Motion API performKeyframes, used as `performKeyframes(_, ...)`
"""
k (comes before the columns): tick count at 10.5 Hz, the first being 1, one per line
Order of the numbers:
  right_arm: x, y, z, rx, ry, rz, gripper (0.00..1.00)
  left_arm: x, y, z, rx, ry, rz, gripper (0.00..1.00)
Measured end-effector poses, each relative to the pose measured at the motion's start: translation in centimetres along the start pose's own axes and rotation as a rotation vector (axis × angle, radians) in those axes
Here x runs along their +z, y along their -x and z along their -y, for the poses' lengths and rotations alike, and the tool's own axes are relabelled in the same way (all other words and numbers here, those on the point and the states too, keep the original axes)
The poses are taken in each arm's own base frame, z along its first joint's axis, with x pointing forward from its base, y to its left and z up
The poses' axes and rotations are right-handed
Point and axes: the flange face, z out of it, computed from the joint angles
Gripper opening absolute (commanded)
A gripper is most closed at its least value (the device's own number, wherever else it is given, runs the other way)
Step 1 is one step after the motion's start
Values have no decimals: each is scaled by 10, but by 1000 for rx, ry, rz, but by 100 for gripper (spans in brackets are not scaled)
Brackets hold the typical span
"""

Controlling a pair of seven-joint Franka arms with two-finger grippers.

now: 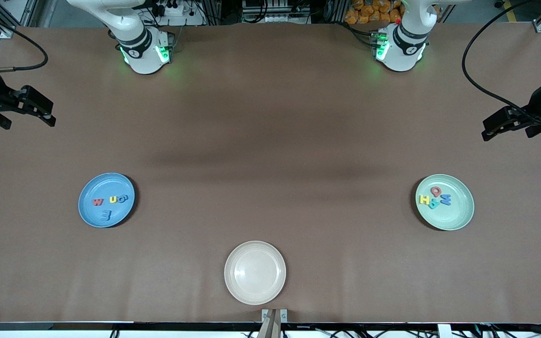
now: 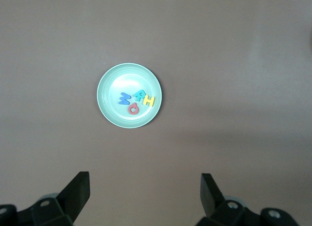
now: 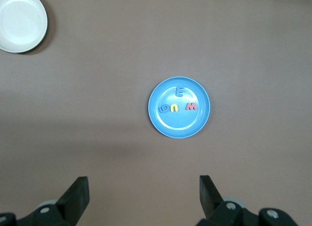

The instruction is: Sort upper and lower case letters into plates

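Observation:
The blue plate [image 1: 93, 187] lies toward the right arm's end of the table and holds several small letters, among them a red one [image 1: 97, 202] and a yellow one [image 1: 112, 200]. It also shows in the right wrist view [image 3: 180, 126]. The mint green plate [image 1: 454, 217] lies toward the left arm's end and holds several letters, among them a yellow H [image 1: 424, 199] and a red piece [image 1: 436, 191]. It also shows in the left wrist view [image 2: 122, 80]. My right gripper [image 1: 53, 115] [image 3: 144, 182] is open and empty, high above the table. My left gripper [image 1: 484, 131] [image 2: 145, 179] is likewise open and empty.
A cream-white plate [image 1: 255, 272] with nothing in it lies near the table's front edge, midway between the two arms' ends. It also shows in the right wrist view [image 3: 19, 21]. No loose letters show on the brown tabletop.

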Motion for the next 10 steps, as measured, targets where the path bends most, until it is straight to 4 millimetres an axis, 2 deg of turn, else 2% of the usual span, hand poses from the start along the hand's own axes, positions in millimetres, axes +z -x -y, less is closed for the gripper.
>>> performKeyframes(3, -4, 0, -1, -3, 0, -7, 100, 1, 2, -11, 20, 4, 5, 100)
performKeyframes(6, -8, 0, -2, -4, 0, -14, 100, 6, 7, -33, 56, 6, 19, 100)
performKeyframes(10, -8, 0, -3, -2, 1, -14, 100, 1, 12, -29, 50, 4, 13, 100)
